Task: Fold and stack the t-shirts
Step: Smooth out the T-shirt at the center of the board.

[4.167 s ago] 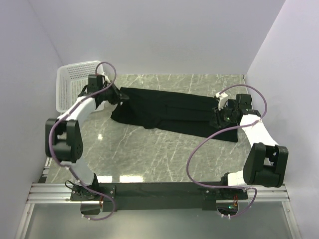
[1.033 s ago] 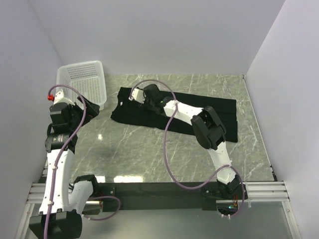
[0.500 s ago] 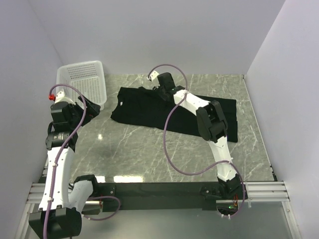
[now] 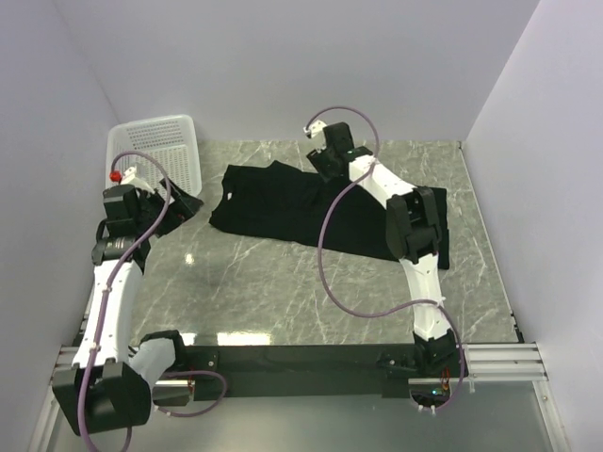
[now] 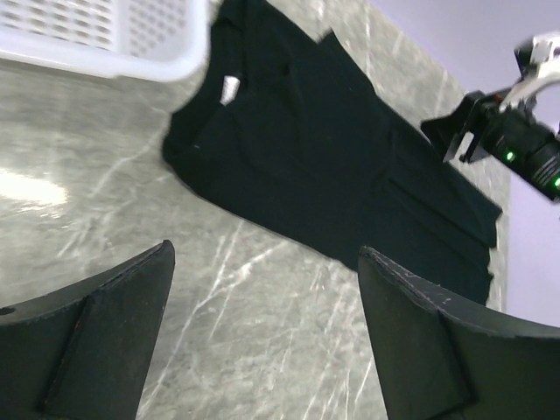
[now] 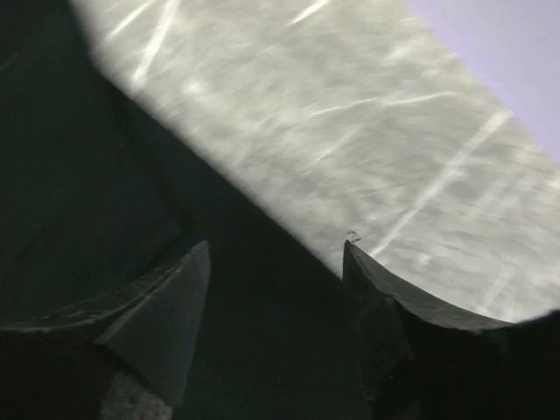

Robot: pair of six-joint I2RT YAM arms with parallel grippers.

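T-shirt (image 4: 283, 202): black, spread flat across the upper middle of the top view, running from near the basket down toward the right. The right end effector (image 4: 323, 162) hangs over its upper edge, fingers apart with nothing between them; its wrist view shows dark cloth and bare stone below. The left end effector (image 4: 184, 202) sits at the left of the frame, just off the shirt's left end, jaws wide and empty. The surface (image 4: 273, 292) is grey-green marble. A white mesh basket (image 4: 155, 151) stands at its upper left corner. Plain pale walls (image 4: 283, 66) enclose three sides.
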